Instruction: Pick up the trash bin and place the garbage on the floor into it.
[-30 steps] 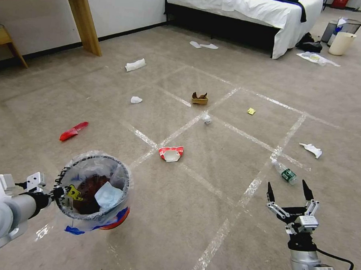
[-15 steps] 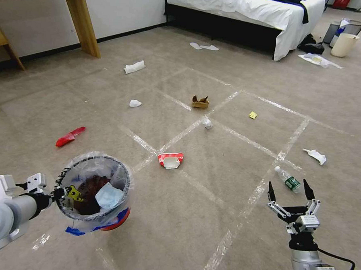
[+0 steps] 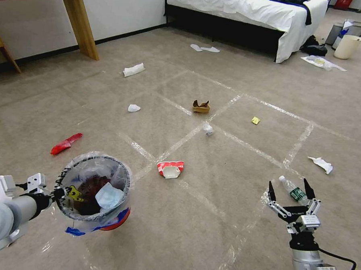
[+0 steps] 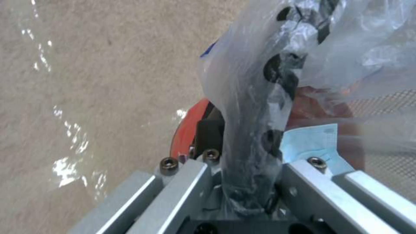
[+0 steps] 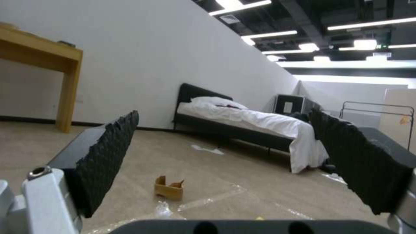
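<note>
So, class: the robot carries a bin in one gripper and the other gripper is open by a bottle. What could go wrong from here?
The left gripper pinches only the trash bin rim and bag, so the bin could tilt or slip, spilling the face mask. The open right gripper points forward, just behind the lying bottle, which could roll away when grasped.

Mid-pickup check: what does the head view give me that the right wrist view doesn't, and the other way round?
Head view alone: the left pincer shut on the rim of the trash bin, held off the carpet, with a face mask inside; the small bottle just ahead of the open right pincer; the paper bowl and red wrapper.

Right wrist view alone: ceiling lights and a clothes rail.

Both: the cardboard tray, bed and wooden table.
</note>
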{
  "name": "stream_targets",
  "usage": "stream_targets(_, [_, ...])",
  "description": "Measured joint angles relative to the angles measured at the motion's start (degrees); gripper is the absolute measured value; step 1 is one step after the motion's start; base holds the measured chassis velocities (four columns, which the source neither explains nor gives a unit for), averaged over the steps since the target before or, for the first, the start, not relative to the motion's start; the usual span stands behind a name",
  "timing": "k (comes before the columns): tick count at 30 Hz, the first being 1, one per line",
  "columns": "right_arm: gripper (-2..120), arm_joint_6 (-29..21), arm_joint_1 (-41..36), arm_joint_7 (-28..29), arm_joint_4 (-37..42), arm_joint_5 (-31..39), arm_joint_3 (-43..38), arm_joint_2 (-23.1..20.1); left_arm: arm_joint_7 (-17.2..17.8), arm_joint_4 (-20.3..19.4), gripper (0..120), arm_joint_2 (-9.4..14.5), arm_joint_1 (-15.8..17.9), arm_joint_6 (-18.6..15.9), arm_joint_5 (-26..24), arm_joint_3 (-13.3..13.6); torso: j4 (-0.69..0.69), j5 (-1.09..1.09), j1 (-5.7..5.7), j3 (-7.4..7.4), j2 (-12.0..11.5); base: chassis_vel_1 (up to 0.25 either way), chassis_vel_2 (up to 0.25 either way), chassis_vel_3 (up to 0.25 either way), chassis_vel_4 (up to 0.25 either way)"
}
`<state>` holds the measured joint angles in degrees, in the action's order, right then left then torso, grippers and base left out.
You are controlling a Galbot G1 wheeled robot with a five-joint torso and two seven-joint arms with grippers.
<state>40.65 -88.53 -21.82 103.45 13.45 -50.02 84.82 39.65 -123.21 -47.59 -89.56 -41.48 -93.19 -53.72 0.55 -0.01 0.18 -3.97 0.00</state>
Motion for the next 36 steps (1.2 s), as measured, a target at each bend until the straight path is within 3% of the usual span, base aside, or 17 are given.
stream_targets(36, [100,0.32,0.84,-0.12,-1.29,-0.75,0.53,0.36,0.06,-0.14,1,0.46,-0.08,0.14,-0.30,-0.61,0.01,0.00,0.00,0.00,0.00,-0.114,0.113,0.115,-0.111])
